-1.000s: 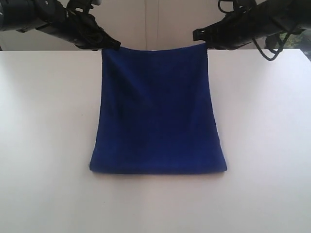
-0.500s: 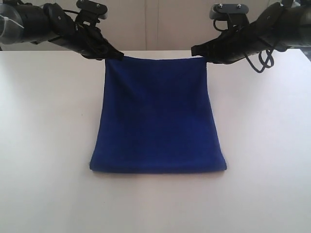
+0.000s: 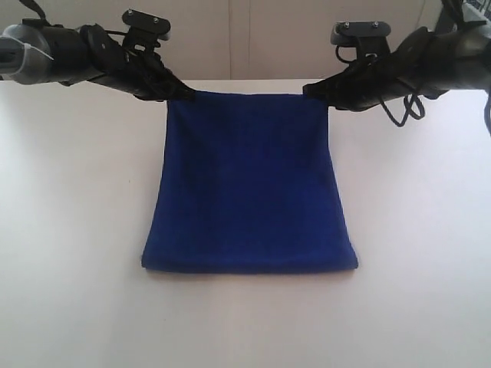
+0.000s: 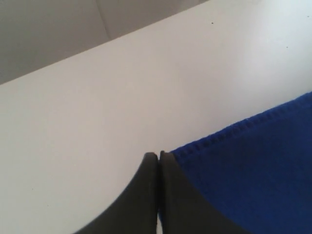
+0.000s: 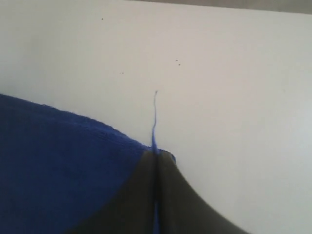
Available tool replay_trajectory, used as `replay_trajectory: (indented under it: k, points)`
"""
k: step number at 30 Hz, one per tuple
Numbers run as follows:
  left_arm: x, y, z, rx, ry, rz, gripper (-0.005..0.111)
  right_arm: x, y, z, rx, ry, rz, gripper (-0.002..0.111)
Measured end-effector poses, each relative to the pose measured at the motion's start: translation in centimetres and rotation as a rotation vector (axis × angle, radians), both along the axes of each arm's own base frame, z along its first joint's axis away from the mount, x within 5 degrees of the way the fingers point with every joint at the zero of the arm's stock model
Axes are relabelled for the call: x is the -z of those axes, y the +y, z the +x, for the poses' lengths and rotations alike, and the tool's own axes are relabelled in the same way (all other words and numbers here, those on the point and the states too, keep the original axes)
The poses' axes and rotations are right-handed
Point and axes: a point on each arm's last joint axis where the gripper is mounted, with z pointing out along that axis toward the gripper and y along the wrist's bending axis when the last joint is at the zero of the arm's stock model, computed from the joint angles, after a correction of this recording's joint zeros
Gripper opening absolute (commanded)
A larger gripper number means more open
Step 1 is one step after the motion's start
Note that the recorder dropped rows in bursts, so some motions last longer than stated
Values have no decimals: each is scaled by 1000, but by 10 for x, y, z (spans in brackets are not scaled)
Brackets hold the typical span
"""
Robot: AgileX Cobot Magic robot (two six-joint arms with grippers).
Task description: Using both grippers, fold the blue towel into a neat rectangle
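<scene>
L gripper [image 3: 178,92] is pinching the far-left corner of the blue towel [image 3: 249,184], jaws pressed shut on the hem. The towel is lying spread mid-table [image 3: 69,230], w/ R gripper [image 3: 316,90] clamping the far-right corner the same way, a loose thread [image 5: 155,112] poking past its jaws. The cloth is looking soft, light & floppy, prob. sagging between holds, so corner pinches w/ even tension are suiting it best.

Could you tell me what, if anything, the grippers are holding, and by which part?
The blue towel, by two neighbouring corners: the left gripper pinches one, the right gripper the other, where a thread sticks out.
</scene>
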Motion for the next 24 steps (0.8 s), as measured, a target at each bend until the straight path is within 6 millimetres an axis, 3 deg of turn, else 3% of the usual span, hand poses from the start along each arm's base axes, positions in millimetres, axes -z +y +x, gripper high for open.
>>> replay_trajectory:
  k: [24]
  points:
    - [41, -5, 23, -26, -7, 10, 0, 32, -1, 19, 44, -25, -24, 0]
